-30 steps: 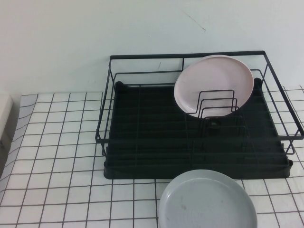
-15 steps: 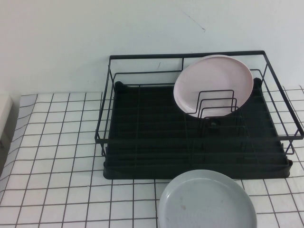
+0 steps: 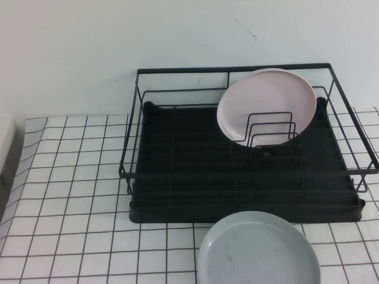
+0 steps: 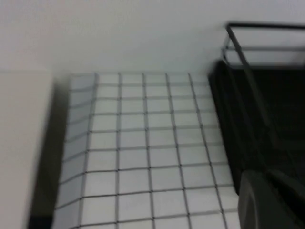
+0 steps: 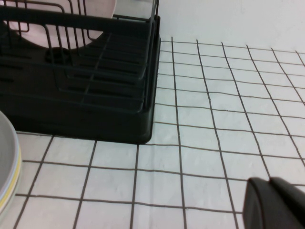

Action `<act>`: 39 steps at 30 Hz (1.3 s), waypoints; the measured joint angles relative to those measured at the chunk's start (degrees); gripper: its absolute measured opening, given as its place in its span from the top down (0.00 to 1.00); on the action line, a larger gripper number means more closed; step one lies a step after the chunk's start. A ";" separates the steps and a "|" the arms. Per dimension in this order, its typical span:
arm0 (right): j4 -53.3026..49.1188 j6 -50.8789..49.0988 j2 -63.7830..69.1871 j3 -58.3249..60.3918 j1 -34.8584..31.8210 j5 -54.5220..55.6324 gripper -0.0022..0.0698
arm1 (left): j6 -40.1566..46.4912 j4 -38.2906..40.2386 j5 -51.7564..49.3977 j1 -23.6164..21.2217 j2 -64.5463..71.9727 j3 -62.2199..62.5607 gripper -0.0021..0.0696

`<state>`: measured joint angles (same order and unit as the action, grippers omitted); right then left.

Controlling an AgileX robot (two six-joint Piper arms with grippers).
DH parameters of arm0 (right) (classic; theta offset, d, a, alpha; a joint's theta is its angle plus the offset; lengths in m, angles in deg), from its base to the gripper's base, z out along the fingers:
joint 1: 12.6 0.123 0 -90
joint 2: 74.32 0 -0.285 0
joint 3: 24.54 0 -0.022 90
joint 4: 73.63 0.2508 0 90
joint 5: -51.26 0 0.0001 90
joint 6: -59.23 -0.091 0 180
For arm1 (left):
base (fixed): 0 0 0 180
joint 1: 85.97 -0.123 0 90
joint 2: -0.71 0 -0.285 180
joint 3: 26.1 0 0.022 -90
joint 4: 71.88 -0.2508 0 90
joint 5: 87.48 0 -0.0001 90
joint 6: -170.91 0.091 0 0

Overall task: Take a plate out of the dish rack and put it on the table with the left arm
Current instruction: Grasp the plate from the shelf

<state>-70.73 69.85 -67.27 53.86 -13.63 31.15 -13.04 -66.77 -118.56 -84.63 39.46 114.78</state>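
The pale pink plate [image 3: 265, 97] stands upright in the wire slots at the back right of the black dish rack [image 3: 177, 171]. The white gridded table [image 3: 71, 177] lies around the rack. Neither arm shows in the high view. In the left wrist view my left gripper [image 4: 271, 200] is a dark blurred shape, fingers together and empty, above the table beside the rack's left end [image 4: 267, 109]. In the right wrist view my right gripper [image 5: 274, 202] is shut and empty over the table right of the rack [image 5: 95, 95]. A bit of the pink plate [image 5: 102, 14] shows there.
A pale grey-blue plate [image 3: 259, 251] lies flat on the table in front of the rack; its rim shows in the right wrist view [image 5: 5, 162]. A white block [image 3: 5, 148] stands at the table's far left edge, also in the left wrist view [image 4: 21, 143].
The white block at the left edge of the high view shows as much as before. The plates and the rack have not moved.
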 joint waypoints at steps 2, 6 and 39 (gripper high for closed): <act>0.00 0.00 0.00 0.00 0.00 0.00 0.98 | 12.91 11.14 -3.97 0.00 5.85 2.45 0.97; 0.00 0.00 0.00 0.00 0.00 0.00 0.98 | 41.61 31.61 -13.82 0.00 17.85 7.27 0.97; 0.00 0.00 0.00 0.00 0.00 0.00 0.98 | 67.79 29.24 17.36 29.15 82.01 55.00 0.35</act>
<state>-70.73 69.85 -67.27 53.86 -13.63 31.15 54.75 -37.53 -101.20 -55.49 121.47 169.78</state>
